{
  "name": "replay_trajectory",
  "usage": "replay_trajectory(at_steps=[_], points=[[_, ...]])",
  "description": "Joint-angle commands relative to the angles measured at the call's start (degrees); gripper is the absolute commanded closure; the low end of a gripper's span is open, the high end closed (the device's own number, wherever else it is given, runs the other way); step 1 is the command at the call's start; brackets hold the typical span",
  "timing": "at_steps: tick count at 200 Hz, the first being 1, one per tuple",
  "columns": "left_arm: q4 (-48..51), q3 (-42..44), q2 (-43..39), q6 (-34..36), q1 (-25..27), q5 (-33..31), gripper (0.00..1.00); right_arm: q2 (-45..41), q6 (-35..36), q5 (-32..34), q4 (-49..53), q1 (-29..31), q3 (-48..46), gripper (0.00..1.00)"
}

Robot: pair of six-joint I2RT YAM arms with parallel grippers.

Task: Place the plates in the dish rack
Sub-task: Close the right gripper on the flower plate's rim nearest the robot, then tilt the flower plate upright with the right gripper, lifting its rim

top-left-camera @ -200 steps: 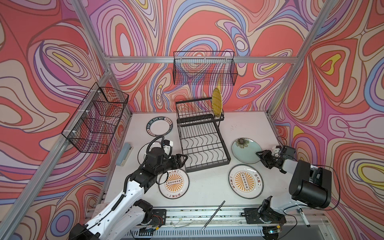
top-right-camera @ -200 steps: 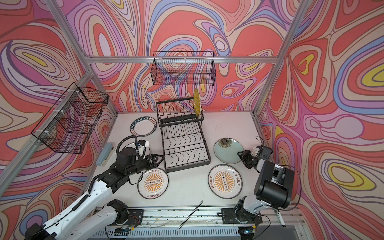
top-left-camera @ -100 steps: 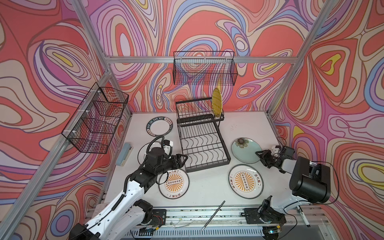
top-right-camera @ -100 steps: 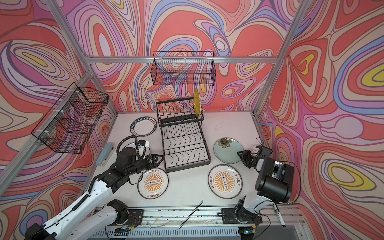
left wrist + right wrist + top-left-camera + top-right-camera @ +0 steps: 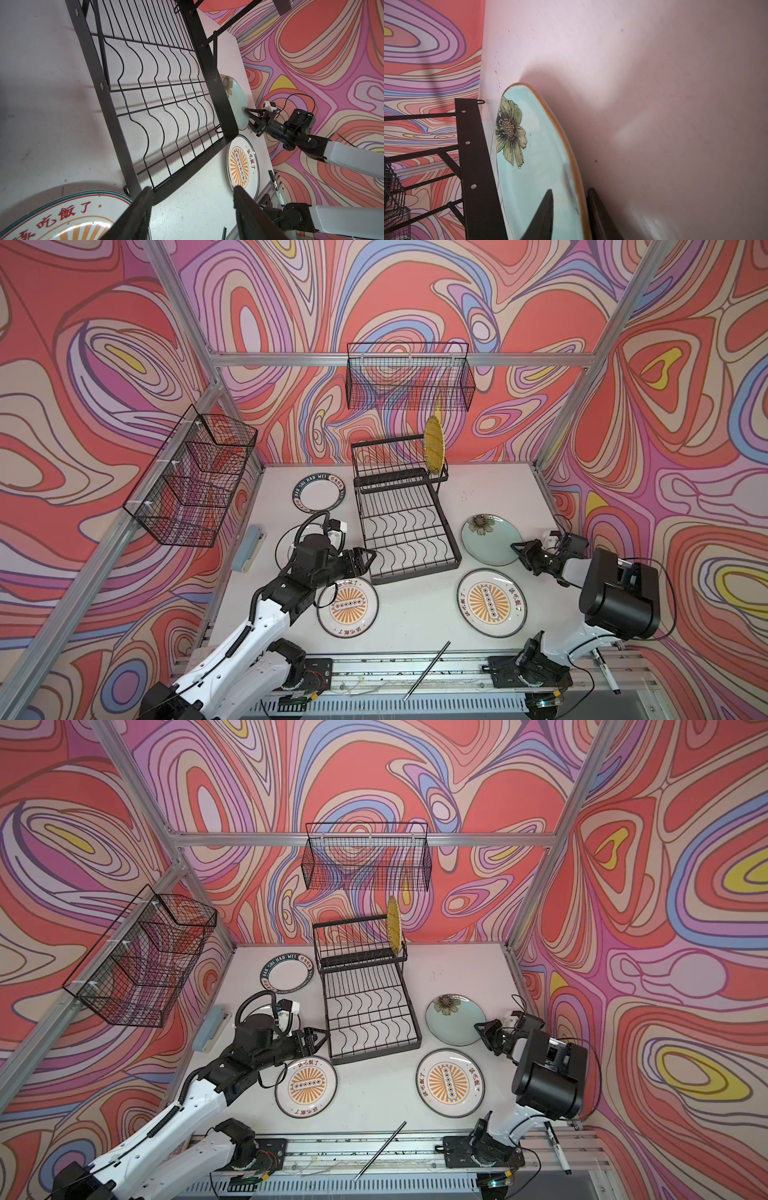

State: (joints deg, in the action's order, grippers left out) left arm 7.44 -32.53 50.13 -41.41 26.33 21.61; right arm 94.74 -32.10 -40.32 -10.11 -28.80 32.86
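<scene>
Loose items and fittings, tabletop cell
Two black mesh baskets: back-wall basket (image 5: 409,377); side-wall basket (image 5: 191,481) (both hung clear of the table (image 5: 490,489)); pale blue block (image 5: 249,547) flat near left table edge; thin dark rod (image 5: 428,670), black marker (image 5: 604,672), both on front rail (image 5: 465,664).

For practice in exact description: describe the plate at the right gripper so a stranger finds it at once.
Find the black dish rack mid-table. Right of it lies a pale green plate, the right gripper at its rim. Only it bears a painted flower, no lettering.

6 plates (image 5: 490,605), 1 dish rack (image 5: 415,572), 2 wire baskets (image 5: 409,381), 2 robot arms (image 5: 257,626)
</scene>
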Motion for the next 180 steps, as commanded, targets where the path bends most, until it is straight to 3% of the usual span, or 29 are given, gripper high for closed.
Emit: replay_trajectory(at_steps=[1, 51, 130, 180], points=[[-1.29, 0.54, -0.37, -0.43, 0.36, 0.1, 0.35, 1.11, 0.04, 0.56, 0.98, -0.03, -1.13, 0.75], [-1.29, 0.37, -0.25, -0.34, 0.31, 0.1, 0.35, 1.24, 0.02, 0.56, 0.99, -0.05, -1.13, 0.88], [-1.12, -0.4, 0.15, -0.23, 0.32, 0.54, 0.35, 0.04, -1.67, 0.0, 0.63, -0.04, -0.27, 0.97], [-0.08, -0.84, -0.71, 0.1, 0.34, 0.19, 0.35, -4.97, -3.54, -0.08, 3.27, -0.04, 2.46, 1.0]])
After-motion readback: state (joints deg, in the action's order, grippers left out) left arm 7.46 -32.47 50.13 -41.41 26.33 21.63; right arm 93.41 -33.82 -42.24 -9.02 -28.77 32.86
